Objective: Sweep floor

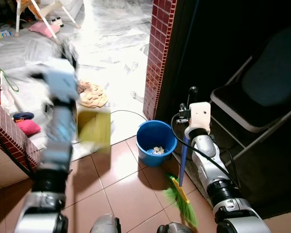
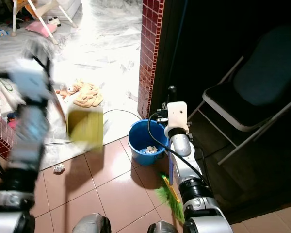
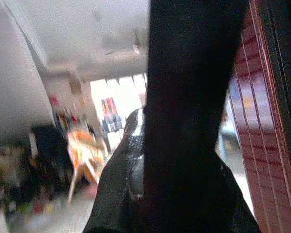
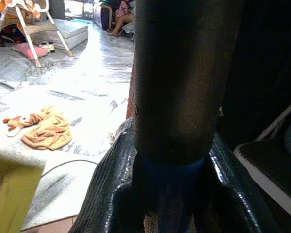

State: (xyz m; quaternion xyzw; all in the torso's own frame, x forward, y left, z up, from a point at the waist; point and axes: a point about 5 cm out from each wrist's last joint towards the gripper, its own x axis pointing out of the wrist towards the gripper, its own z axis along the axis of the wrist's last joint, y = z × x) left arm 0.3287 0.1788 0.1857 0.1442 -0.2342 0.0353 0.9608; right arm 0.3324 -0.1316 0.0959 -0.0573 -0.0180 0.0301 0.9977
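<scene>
Green bristles mark the lower end of the broom [image 1: 183, 194], which is stood nearly upright on the brown floor tiles [image 1: 121, 189], its blue-and-black handle running up and slightly back so that the black tip is seen above the wrist. The bristle head is spread on the tiles just beside the robot's right foot, with a yellow band where head and handle meet. The handle is clasped by the right gripper [image 4: 169, 160], whose black fingers are closed around it in the right wrist view. No brand or writing can be read on the broom.

Just beside the handle a blue bucket [image 1: 156, 142] is stood on the tiles, with pale scraps lying inside. A yellow dustpan [image 1: 93, 127] is held raised in the air by the left gripper [image 3: 184, 145], both heavily blurred; the fingers appear closed on a dark handle, though the blur leaves this uncertain. A red brick pillar [image 1: 156, 58] is stood behind the bucket, a folding chair [image 1: 262, 97] in the dark to the right, and a crumpled paper ball [image 2: 59, 168] on the tiles.
</scene>
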